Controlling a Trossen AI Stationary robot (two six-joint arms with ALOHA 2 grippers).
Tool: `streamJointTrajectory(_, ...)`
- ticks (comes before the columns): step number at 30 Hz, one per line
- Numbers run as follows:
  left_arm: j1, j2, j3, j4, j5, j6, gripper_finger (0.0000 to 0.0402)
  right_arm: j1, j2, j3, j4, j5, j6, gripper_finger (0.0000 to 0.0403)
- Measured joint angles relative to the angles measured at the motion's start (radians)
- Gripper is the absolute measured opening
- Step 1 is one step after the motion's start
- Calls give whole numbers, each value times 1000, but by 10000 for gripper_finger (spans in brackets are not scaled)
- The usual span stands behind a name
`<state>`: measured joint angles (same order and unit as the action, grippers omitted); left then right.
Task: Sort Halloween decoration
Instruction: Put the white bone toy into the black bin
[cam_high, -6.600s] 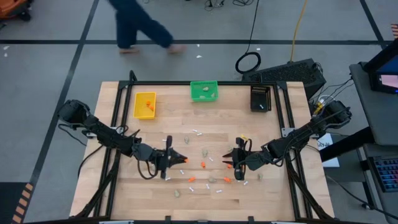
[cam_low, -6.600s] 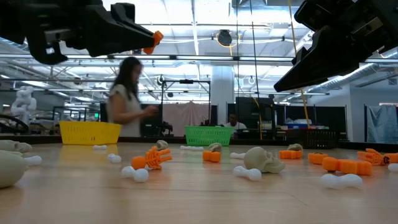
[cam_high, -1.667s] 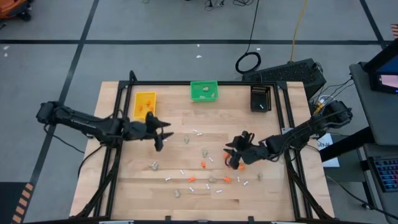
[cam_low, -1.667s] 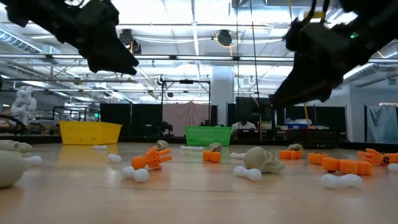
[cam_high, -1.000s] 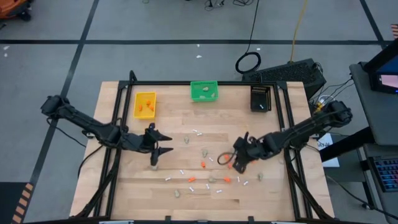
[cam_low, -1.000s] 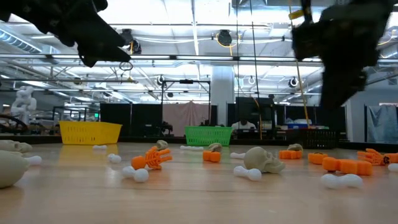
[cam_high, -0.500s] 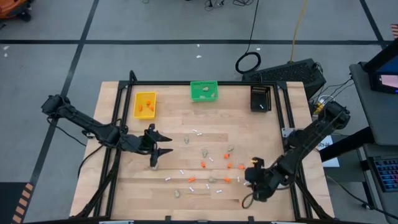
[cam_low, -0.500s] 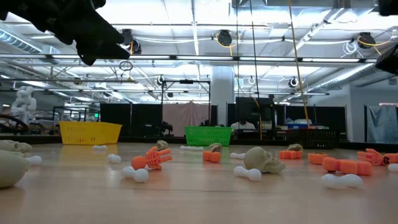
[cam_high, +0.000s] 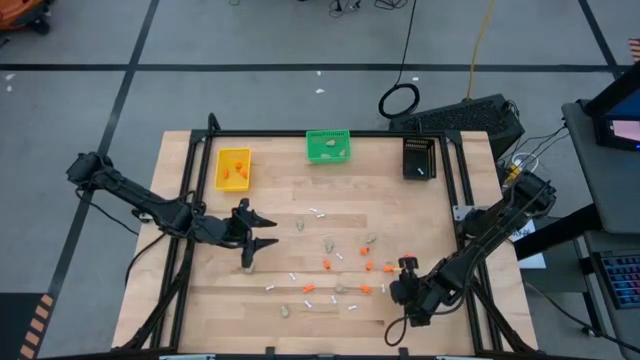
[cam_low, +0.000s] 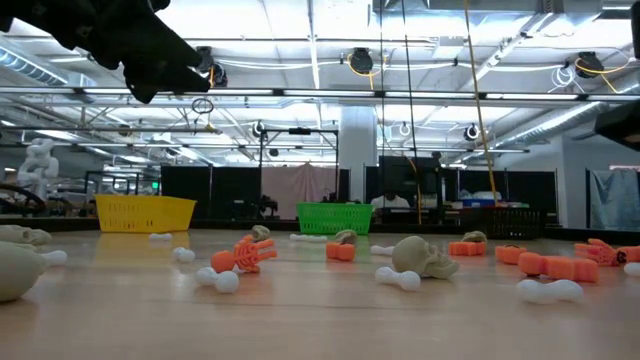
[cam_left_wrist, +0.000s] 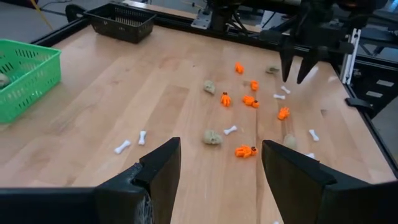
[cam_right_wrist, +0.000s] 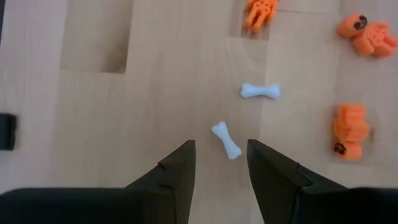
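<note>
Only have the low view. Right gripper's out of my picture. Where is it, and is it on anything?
Observer: The right gripper is low over the table's near right part, pointing down. A white bone lies between its open fingers.
Operator: Touching it?
Observer: No contact shows in the right wrist view. The bone lies flat on the wood, slightly nearer one finger than the other.
Operator: Left one carrying anything?
Observer: No. The left gripper is open with nothing between its fingers, above the table's left middle.
</note>
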<state>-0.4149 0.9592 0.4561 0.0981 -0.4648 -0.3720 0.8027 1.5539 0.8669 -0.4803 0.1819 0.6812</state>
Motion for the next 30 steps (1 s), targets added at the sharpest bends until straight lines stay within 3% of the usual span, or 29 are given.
streamJointTrajectory(16,0,0,0,-2,-6,12,222,-15,122,4,40,0,-98,124)
streamJointTrajectory(30,0,0,0,-1,-7,12,222,-15,116,1,65,-5,-45,19)
